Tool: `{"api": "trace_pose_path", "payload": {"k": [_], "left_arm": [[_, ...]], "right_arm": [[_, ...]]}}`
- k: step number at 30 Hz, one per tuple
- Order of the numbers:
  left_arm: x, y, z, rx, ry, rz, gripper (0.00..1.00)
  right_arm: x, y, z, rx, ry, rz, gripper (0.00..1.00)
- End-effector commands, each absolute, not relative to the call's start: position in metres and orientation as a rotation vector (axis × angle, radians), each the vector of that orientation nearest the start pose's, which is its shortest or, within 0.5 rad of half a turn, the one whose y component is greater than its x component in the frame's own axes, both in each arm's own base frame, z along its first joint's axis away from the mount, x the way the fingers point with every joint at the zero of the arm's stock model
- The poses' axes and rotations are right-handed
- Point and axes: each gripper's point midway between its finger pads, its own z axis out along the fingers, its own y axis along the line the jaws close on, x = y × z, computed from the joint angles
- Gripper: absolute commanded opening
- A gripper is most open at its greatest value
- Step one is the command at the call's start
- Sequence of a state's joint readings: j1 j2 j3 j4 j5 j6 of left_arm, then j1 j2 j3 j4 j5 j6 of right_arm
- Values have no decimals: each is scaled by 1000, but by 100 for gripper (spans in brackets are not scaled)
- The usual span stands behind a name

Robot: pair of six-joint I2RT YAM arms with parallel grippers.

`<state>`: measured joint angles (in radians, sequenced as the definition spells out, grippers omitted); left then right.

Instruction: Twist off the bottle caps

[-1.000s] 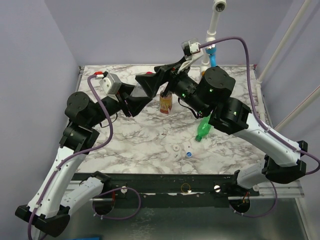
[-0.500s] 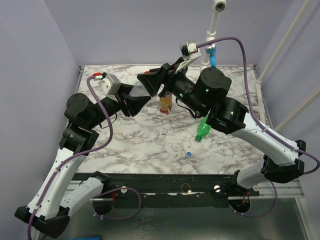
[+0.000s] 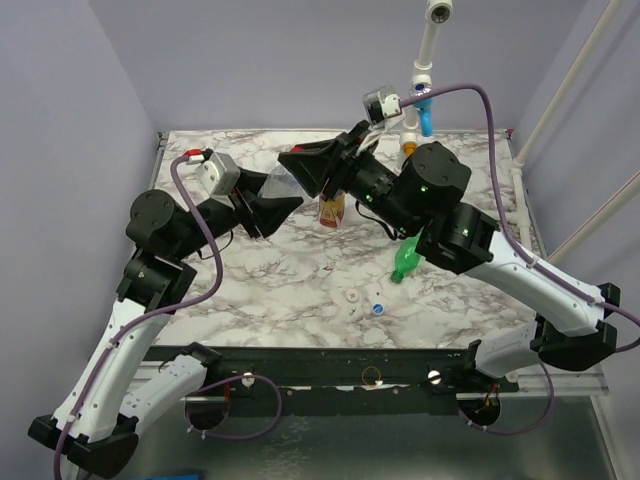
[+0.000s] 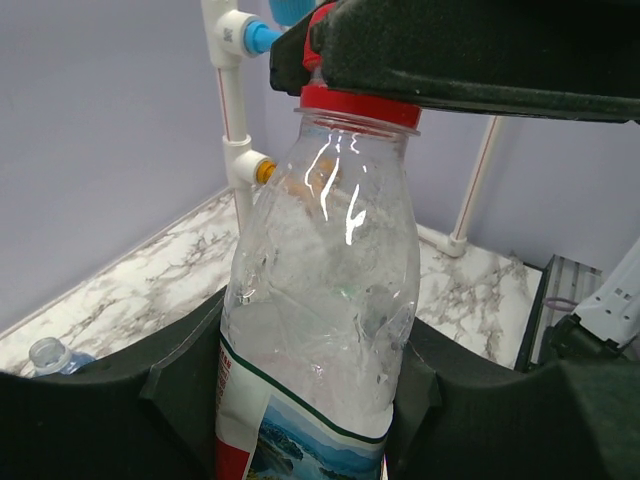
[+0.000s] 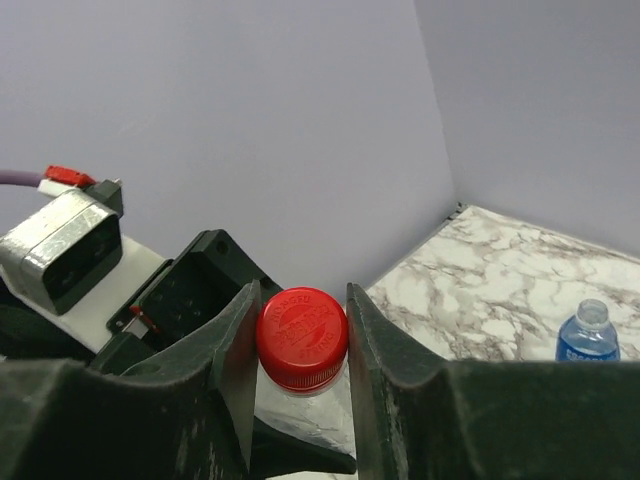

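The right end effector (image 5: pixel 300 325) is clamped on the red cap (image 5: pixel 302 340). From there the bottle (image 4: pixel 320 290) runs toward 8 o'clock in the top view, its body clamped in the left end effector (image 4: pixel 305 415).

The clear bottle (image 4: pixel 320 300) is thin, glossy plastic, crinkled and dented, and it catches bright highlights. Its label (image 4: pixel 300 445) looks like smooth printed film. The red cap (image 5: pixel 302 335) is plastic with a soft sheen and raised lettering on top. The left gripper (image 4: pixel 310 390) and right gripper (image 5: pixel 301 320) have matt black plastic fingers, faintly grainy. The table (image 3: pixel 250 280) has a smooth, marble-patterned top. The green bottle (image 3: pixel 408 258) is shiny plastic.
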<state>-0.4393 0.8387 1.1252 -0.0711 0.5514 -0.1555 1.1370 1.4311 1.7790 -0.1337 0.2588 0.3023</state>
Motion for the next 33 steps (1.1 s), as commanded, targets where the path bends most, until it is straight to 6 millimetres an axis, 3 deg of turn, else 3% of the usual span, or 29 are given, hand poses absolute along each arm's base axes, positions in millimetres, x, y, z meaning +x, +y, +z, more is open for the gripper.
{"api": "trace_pose_path", "payload": {"k": [1, 3, 7, 10, 15, 18, 20, 23, 26, 30, 33], "left_arm": [[198, -217, 444, 727, 1268, -958, 4], [177, -224, 443, 801, 1264, -1061, 4], [115, -235, 438, 1049, 1260, -1385, 3], [95, -234, 436, 1120, 1299, -1522, 3], [99, -234, 430, 1125, 1296, -1484, 2], [110, -236, 425, 1095, 1303, -1427, 2], [124, -235, 420, 1055, 1313, -1335, 1], [152, -230, 413, 972, 1324, -1149, 1], [180, -221, 405, 884, 1348, -988, 0], [213, -205, 397, 750, 1401, -812, 0], [222, -199, 395, 702, 1415, -764, 0]], "right_arm": [[164, 383, 566, -592, 1160, 1179, 17], [136, 381, 568, -740, 1067, 1236, 13], [88, 372, 576, -965, 877, 1327, 12], [73, 370, 570, -1063, 854, 1353, 12], [86, 361, 575, -996, 881, 1279, 12], [110, 349, 584, -878, 952, 1175, 12], [134, 340, 576, -783, 1053, 1076, 11], [163, 327, 539, -699, 1215, 932, 11], [180, 319, 477, -658, 1401, 831, 10], [185, 301, 401, -591, 1591, 765, 11], [189, 290, 343, -538, 1726, 710, 11]]}}
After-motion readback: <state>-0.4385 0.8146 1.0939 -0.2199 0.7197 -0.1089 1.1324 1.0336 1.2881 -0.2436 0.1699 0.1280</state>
